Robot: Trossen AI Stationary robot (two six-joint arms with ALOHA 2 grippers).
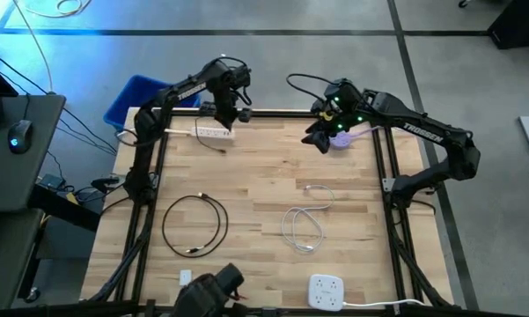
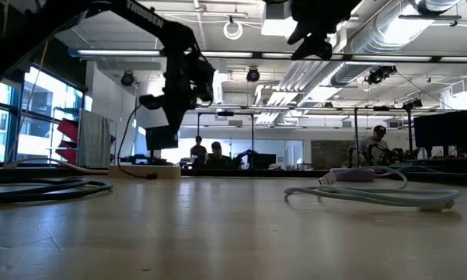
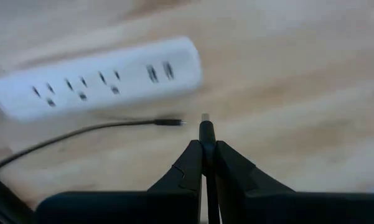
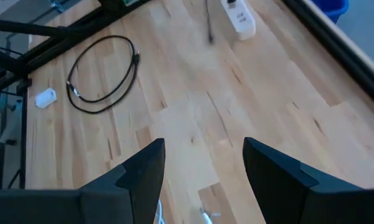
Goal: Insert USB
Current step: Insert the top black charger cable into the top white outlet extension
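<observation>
A white power strip (image 1: 214,132) lies at the table's far edge; the left wrist view (image 3: 99,78) shows its sockets and two USB ports (image 3: 159,71). My left gripper (image 1: 226,113) hovers just above and beside it, shut on a short black USB cable (image 1: 222,145). The cable's free end (image 3: 171,122) hangs loose near the strip. My right gripper (image 1: 319,134) is open and empty, raised at the far right above a purple object (image 1: 345,137). Its spread fingers show in the right wrist view (image 4: 202,168). My left gripper pinches the black plug body (image 3: 205,134) of the USB cable between its two fingertips. The plug's metal tip (image 3: 205,116) sticks out past the fingertips, toward the table beside the strip. The plug is clear of the table, and the cable hangs slack below.
A coiled black cable (image 1: 194,224) lies at the left centre and a white cable (image 1: 304,224) at the right centre. A white multi-socket block (image 1: 326,291) and a small white adapter (image 1: 185,277) sit at the near edge. A blue bin (image 1: 136,97) stands beyond the far left corner.
</observation>
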